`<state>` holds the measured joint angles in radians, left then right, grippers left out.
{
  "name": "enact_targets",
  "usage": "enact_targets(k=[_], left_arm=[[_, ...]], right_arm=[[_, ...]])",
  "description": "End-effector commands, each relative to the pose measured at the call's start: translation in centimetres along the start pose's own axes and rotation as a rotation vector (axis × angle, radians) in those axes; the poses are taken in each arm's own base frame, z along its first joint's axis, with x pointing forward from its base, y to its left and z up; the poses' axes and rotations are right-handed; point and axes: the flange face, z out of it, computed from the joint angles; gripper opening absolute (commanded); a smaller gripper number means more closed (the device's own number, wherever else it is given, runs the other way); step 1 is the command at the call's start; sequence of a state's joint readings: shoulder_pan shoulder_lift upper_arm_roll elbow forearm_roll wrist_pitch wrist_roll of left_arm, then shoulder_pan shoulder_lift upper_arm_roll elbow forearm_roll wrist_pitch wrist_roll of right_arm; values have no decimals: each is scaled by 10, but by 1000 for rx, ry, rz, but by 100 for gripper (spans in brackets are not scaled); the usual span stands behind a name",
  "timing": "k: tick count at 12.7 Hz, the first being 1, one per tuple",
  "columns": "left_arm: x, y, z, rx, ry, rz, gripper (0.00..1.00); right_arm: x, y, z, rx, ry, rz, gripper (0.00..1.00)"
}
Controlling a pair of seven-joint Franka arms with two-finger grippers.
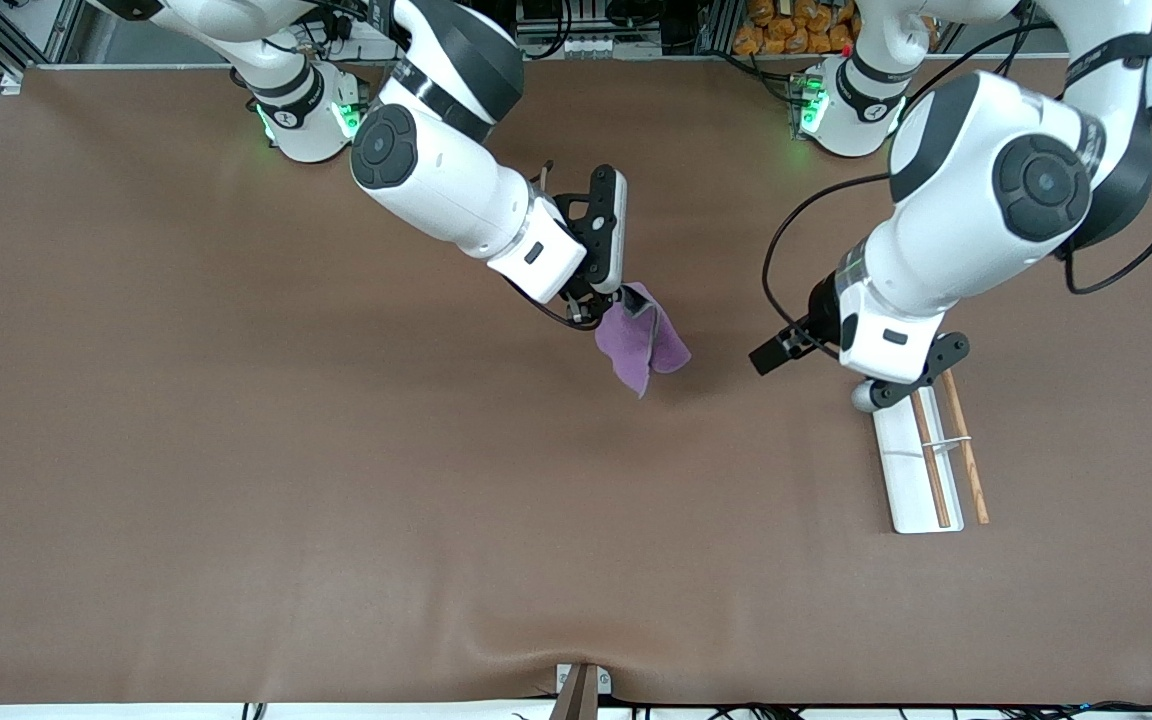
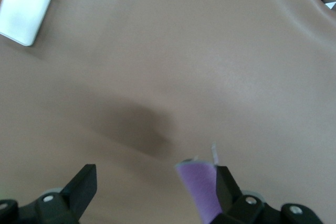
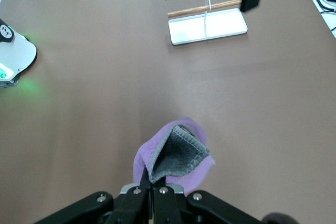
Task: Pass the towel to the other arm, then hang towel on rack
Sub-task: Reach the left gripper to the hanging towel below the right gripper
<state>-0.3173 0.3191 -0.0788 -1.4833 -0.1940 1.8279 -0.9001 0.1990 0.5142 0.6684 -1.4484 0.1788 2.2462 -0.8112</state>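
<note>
Hanging limp from the right gripper [image 1: 626, 297], the purple towel [image 1: 641, 345] looks light, soft and floppy, so it would fold around whatever takes it; the free lower flap seems the best place for the second grasp. The right arm reaches out over mid-counter [image 1: 336, 450], its jaws clamped on the towel's top edge. The left gripper [image 1: 774, 352] hovers close by with jaws wide apart, near the rack [image 1: 921, 470] at its end of the counter.
</note>
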Motion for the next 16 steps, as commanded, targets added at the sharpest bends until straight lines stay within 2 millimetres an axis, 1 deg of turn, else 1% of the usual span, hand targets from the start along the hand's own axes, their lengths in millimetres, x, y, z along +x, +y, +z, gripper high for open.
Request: enact_targets(k=[1,4,5,6,7,8,9,10,11,12,13,16], left_arm=[[16,10,37,-7,-46,-39,100],[18,16,68,-68,-182,-110,100],[18,16,76,-60,-195,-120,100],[18,16,89,-42,-208,-151,100],[16,19,103,-22,-221,-184,100],[2,28,116,-5,-238,-193,100],[3,28,124,6,-248,-221,98],[1,27,130,22,-258,-251,93],[-4,29,139,41,-268,-277,90],[-12,33,146,56,-273,-292,90],[-14,34,151,66,-277,-314,90],[-28,38,153,99,-291,-360,90]], right_arm=[[5,-6,-3,11,9,17,0],[6,-8,-2,14,8,19,0],[7,-8,-3,12,7,17,0],[7,-9,-2,14,5,16,0],[7,-10,-1,22,-1,29,0],[6,-11,-1,26,-10,57,0],[5,-14,2,40,-30,70,0],[5,-15,2,45,-35,70,0],[6,-15,1,44,-34,68,0],[5,-15,2,45,-35,70,0],[5,-15,3,45,-35,69,0],[6,-16,5,47,-36,67,0]])
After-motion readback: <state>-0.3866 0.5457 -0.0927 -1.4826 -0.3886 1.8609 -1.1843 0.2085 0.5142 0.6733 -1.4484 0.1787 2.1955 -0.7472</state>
